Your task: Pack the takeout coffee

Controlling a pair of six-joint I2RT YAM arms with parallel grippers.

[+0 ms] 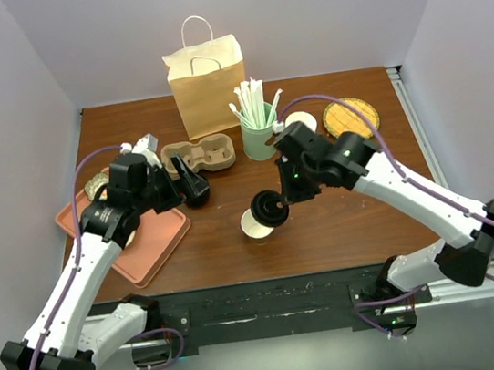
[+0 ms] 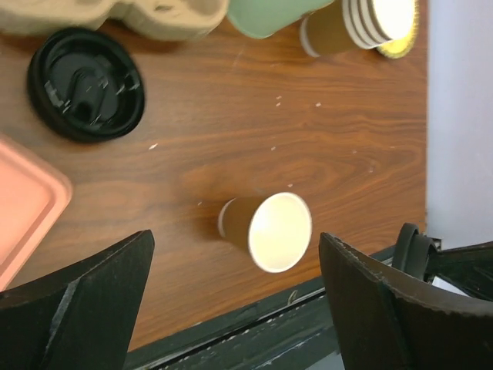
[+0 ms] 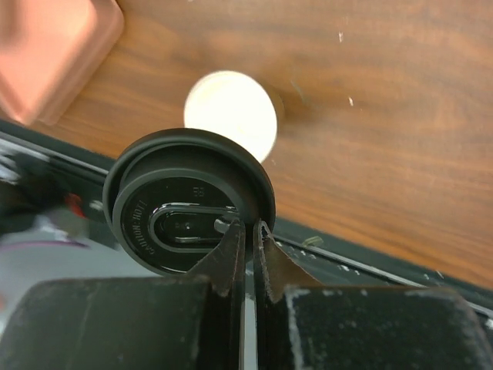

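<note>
The left gripper (image 1: 190,188) hangs with jaws released wide, holding nothing. A loose black lid (image 2: 85,83) lies on the wooden table (image 1: 344,217) ahead of one finger. The open brown paper cup (image 2: 266,231) stands upright beyond those jaws, unlidded. The right gripper (image 3: 248,231) is clenched on the rim of a second black lid (image 3: 189,200), held above the cup and off-centre. To cap it well, level and centre the lid, then press straight down.

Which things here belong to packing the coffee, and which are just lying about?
Job: cup, lid in right gripper, carrier, bag.
Lying about: pink tray, stirrer cup, cup stack, spare lid, woven mat.
</note>
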